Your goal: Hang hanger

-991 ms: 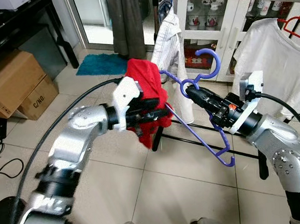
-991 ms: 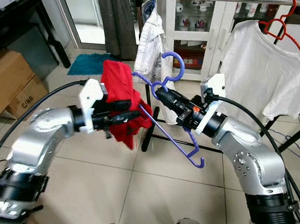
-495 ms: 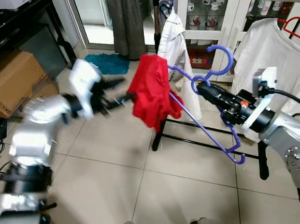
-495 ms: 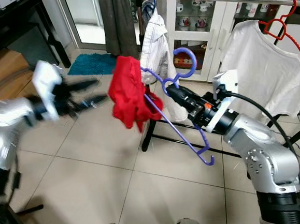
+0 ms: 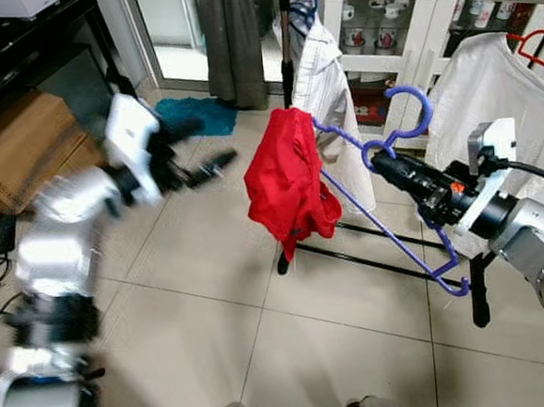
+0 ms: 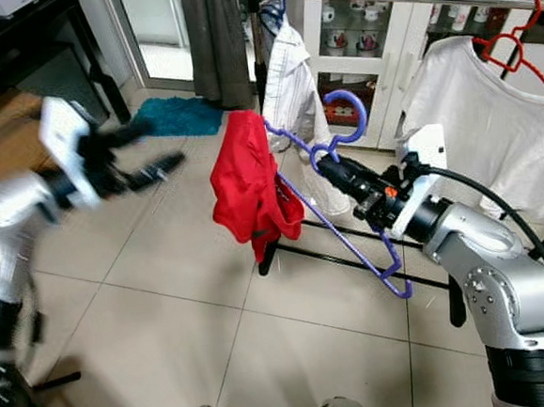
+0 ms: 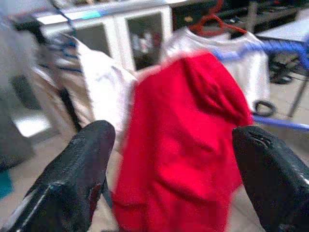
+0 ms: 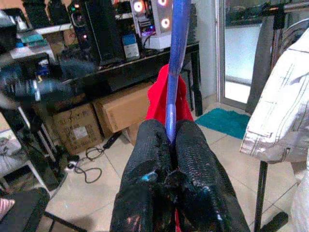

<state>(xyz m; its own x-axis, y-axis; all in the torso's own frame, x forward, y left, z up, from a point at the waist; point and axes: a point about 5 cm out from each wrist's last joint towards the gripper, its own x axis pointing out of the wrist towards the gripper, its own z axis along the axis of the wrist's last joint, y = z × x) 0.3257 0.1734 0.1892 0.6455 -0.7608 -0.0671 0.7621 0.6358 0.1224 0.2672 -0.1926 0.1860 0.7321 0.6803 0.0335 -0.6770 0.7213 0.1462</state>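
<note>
Hanger (image 5: 395, 180): thin purple plastic, curved hook.
Garment (image 5: 287, 185): soft red cloth, draped.
Right gripper (image 5: 383, 165): clamped on hanger.
Left gripper (image 5: 204, 150): spread wide, empty.

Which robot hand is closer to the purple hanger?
The right. The right gripper is clamped on the purple hanger just below its hook. The left gripper is open and off to the left, apart from the hanger and the red shirt draped on it.
</note>
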